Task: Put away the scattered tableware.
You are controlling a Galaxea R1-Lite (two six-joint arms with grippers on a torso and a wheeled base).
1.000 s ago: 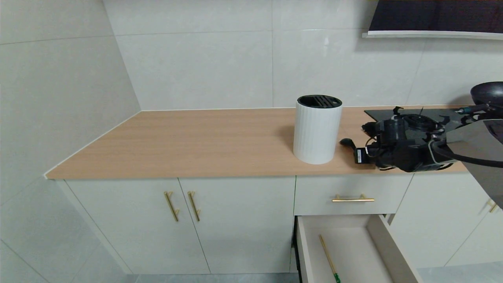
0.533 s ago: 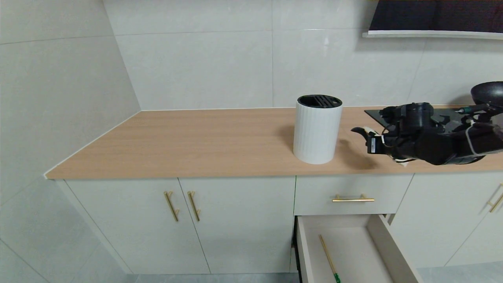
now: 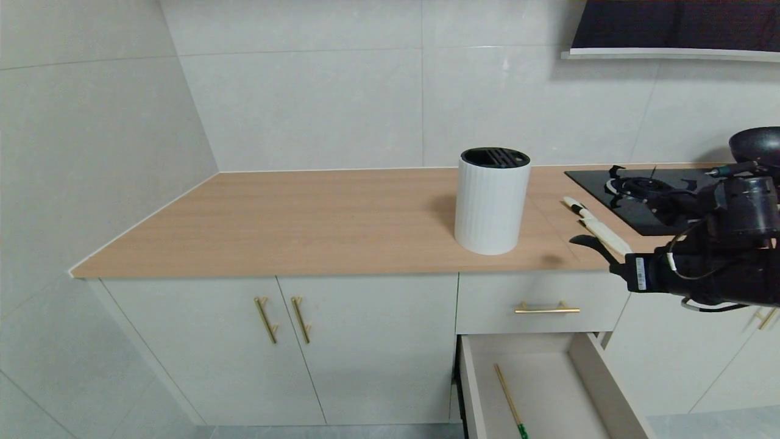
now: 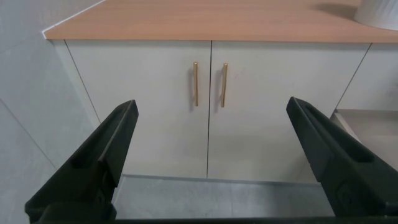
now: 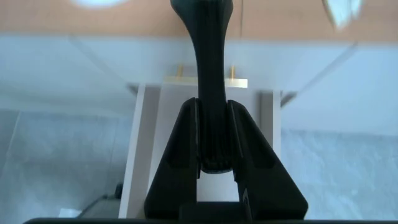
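Note:
My right gripper (image 3: 620,267) hangs just past the counter's front edge, above the open drawer (image 3: 582,360), and is shut on a black utensil (image 3: 587,242) whose curved end points left. In the right wrist view the black utensil (image 5: 208,50) runs straight out from between the gripper's (image 5: 213,134) fingers, with the drawer (image 5: 158,162) below. A gold chopstick with a green tip (image 3: 509,399) lies in the drawer. A white-handled knife (image 3: 596,225) rests on the counter beside the white ribbed holder (image 3: 492,204). My left gripper (image 4: 211,168) is open, facing the cabinet doors (image 4: 208,87).
A black hob (image 3: 637,192) with a dark pan (image 3: 755,143) takes up the counter's right end. The wooden counter (image 3: 304,219) stretches left to a tiled wall. A shut drawer with a gold handle (image 3: 546,310) sits right above the open one.
My right gripper lifted the black utensil off the counter beside the holder, then carried it out past the front edge. The white-handled knife behind it came into sight.

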